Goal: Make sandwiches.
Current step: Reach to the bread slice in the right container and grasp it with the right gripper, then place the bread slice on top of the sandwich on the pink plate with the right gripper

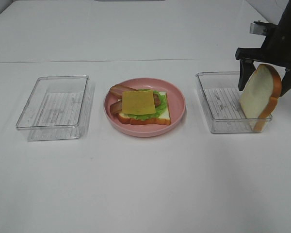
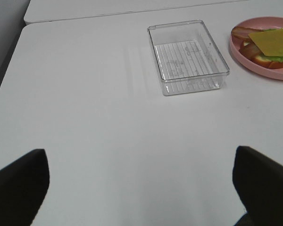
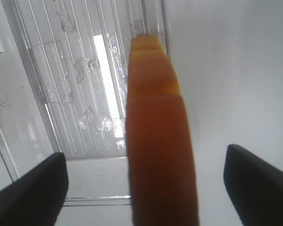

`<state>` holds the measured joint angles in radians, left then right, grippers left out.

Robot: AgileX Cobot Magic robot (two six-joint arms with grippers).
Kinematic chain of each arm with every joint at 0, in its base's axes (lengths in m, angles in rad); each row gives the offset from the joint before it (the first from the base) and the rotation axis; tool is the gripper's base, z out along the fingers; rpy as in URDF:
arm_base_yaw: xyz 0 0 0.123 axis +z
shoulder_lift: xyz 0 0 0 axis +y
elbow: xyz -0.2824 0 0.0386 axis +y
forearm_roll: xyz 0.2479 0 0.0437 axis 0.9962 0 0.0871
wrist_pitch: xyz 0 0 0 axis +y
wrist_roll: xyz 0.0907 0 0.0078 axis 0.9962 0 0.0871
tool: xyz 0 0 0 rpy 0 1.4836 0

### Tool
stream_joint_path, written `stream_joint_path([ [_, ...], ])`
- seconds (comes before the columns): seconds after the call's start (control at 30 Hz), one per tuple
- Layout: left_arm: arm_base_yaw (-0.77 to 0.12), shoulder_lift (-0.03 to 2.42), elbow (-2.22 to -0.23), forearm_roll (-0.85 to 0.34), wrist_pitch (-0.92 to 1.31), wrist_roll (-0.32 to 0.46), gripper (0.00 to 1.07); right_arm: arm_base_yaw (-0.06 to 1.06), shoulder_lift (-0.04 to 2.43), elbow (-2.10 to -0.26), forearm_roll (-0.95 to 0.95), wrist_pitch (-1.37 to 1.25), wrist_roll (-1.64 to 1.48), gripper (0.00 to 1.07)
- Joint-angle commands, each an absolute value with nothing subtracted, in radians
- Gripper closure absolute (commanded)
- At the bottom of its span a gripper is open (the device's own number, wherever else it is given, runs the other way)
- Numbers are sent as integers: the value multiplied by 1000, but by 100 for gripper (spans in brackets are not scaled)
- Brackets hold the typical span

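**Top slice awaits its lift**

The right gripper (image 1: 262,80) hangs over the right clear tray (image 1: 209,104), its jaws spread wide to either side of a white bread slice (image 1: 258,94) that stands on edge, leaning at the tray's near right corner. In the right wrist view the orange-brown crust (image 3: 155,141) runs between the two dark fingers (image 3: 35,183) with a gap on each side, so nothing appears gripped yet. Away to the jaws' left, the pink plate (image 1: 177,94) carries the open sandwich: bread, lettuce (image 1: 153,112), bacon strips (image 1: 119,90) and a yellow cheese slice (image 1: 139,102) on top. The step in hand looks like picking up the closing slice; next the jaws must close on it, lift, and carry it over the cheese. Only the left wrist view shows the left gripper (image 2: 141,188), wide open and empty above the bare desk (image 2: 85,117), with the left clear tray (image 2: 188,75) well ahead.
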<state>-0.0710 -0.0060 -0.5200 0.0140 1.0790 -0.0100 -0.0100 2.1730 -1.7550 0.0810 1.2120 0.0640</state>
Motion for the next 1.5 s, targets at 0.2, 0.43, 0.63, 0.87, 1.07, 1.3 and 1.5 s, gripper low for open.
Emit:
stream_joint_path([
  [0.2,-76,-21,-518,17,1075,-11,9,-16,2165,-1758,75,1289,57,66],
  [0.43,-76,-21,-518,17,1075,-11,9,-15,2165,-1758,36,1297,60,103],
  [0.63,-76,-21,-518,17,1075,-11,9,-13,2165,-1758,45,1304,60,103],
  [0.87,-76,-21,-518,17,1075,-11,9,-13,2155,-1758,47,1304,65,107],
  [1.07,-76,-21,-518,17,1075,-11,9,-13,2040,-1758,52,1329,113,107],
  [1.3,-76,-21,-518,17,1075,-11,9,-13,1889,-1758,161,1320,52,107],
  [1.5,-76,-21,-518,17,1075,-11,9,-13,1858,-1705,539,1244,-110,107],
])
